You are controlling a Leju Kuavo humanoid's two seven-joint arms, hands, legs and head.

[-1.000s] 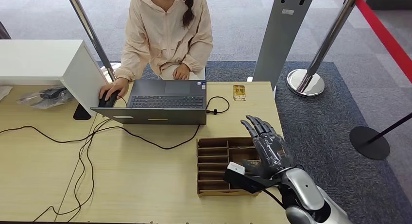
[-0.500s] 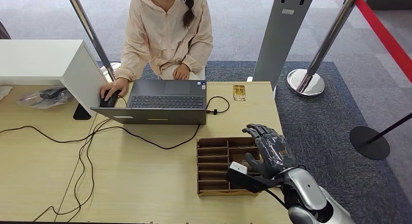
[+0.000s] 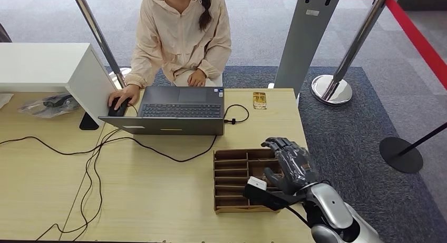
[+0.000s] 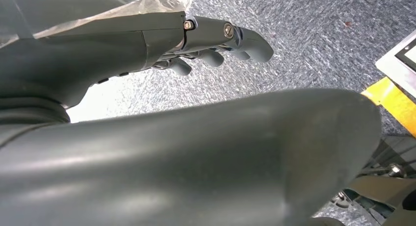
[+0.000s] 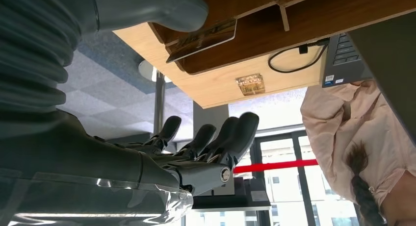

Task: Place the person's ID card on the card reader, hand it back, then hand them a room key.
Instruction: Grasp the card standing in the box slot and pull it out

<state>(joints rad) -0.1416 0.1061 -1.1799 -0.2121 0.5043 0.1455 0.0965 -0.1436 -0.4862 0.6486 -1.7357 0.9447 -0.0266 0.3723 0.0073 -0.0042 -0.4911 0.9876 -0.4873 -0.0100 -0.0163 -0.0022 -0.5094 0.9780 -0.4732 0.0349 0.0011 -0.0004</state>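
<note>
My right hand (image 3: 290, 161) hovers over the right end of a brown slotted card box (image 3: 232, 172) near the table's front right, its fingers bent downward. In the right wrist view the thumb (image 5: 147, 8) lies against a pale card (image 5: 203, 39) standing in a slot of the box (image 5: 294, 10), while the dark fingers (image 5: 211, 138) stay spread apart from it. A small golden card (image 3: 259, 100) lies flat at the table's far edge, right of the laptop. My left hand (image 4: 196, 35) hangs over grey carpet with nothing in it, fingers loosely extended.
A person (image 3: 182, 37) sits across the table, one hand on a mouse (image 3: 117, 107), behind an open laptop (image 3: 179, 110). Black cables (image 3: 95, 148) trail over the left of the table. A white box (image 3: 47, 66) stands at the far left. Barrier posts (image 3: 332, 87) stand on the carpet.
My right hand's fingers, stretched out forward a second ago, have curled down over the card box, and the hand has sunk slightly toward it.
</note>
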